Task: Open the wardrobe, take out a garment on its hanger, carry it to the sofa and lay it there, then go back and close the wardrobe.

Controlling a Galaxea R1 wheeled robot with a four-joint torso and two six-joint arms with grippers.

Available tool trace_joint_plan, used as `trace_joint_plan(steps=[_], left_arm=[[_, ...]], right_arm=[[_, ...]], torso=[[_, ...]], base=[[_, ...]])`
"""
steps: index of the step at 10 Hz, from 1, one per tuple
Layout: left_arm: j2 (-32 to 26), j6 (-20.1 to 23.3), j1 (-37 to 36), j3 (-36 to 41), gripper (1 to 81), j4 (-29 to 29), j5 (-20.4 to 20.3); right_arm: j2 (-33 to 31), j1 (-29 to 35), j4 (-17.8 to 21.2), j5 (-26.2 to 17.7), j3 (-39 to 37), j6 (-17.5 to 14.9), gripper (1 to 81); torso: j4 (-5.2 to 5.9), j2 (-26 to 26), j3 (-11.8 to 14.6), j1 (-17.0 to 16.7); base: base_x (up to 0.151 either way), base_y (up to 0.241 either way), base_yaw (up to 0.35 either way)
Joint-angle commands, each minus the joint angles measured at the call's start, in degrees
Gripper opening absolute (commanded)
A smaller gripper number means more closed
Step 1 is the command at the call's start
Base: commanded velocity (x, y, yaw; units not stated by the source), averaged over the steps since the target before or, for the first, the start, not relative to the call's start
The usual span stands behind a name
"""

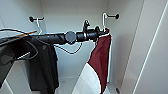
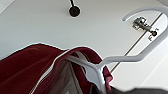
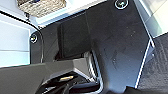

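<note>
Head view: the garment, maroon with a white sleeve, hangs inside the open wardrobe from the hanger, whose white hook is off the dark wall hook just above and beyond the left gripper. The left arm reaches across from the left, and its gripper sits at the hanger's neck, right at the jacket's collar. The fingers are closed on the hanger. In the left wrist view the hanger shows its curved hook and shoulder bar, with the collar draped over it, very near the camera.

The step in hand looks like taking out the unhooked jacket. To do it well, the grip should hold the neck firmly and draw outward without tilting, so the jacket does not slide off a shoulder. The sleeve hanging low could catch on the wardrobe's edge.

Well away on the far side of the arm, a dark garment hangs from a second wall hook. A woven basket appears in the right wrist view.

No brand, label or writing can be read anywhere.
</note>
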Motion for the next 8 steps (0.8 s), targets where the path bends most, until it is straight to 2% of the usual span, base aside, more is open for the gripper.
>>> trace_joint_plan(steps=[1, 3, 8], left_arm=[[0.3, 1.4, -11.4, -0.4, 1.0, 0.9, -5.6], [0.1, 1.4, -10.7, -0.4, 1.0, 0.9, -5.4], [-0.1, 1.4, -10.6, 1.9, 1.0, 1.0, -5.6]], right_arm=[[0.5, 2.3, 0.3, -2.8, 0.4, 0.0, 81.1], [0.5, 2.3, 0.3, -2.8, 0.4, 0.0, 81.1], [0.5, 2.3, 0.3, -2.8, 0.4, 0.0, 81.1]], torso=[[0.0, 0.0, 0.0, 0.0], [0.0, 0.0, 0.0, 0.0], [0.0, 0.0, 0.0, 0.0]], base=[[0.0, 0.0, 0.0], [-0.04, 0.0, 0.0], [-0.112, 0.0, 0.0]])
